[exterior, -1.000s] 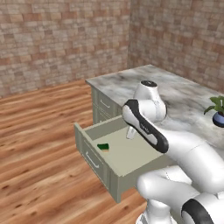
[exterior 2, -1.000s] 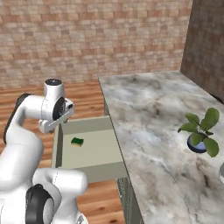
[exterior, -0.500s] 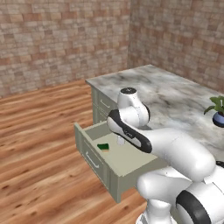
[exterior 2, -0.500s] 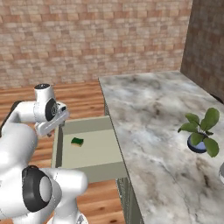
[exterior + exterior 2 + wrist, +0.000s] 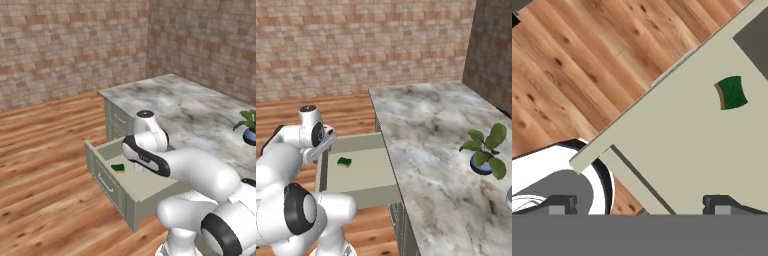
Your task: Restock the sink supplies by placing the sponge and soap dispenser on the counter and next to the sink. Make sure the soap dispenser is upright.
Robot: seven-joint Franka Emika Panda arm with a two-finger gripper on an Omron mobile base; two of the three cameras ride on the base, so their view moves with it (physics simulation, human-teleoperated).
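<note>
One sponge (image 5: 731,93) lies flat on the floor of the pulled-out drawer (image 5: 131,186), green face up, nothing touching it. The gripper (image 5: 639,204) hangs above the drawer, jaws spread wide and empty, the sponge well off from its fingertips (image 5: 718,202).

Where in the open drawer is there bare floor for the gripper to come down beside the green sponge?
The small flat green sponge lies alone on the floor of the open sage-green drawer, toward its front. From the sponge to the drawer front is bare, and so is the strip toward the marble island top. The open two-finger gripper hangs above; the white arm crowds the outer wall.
</note>
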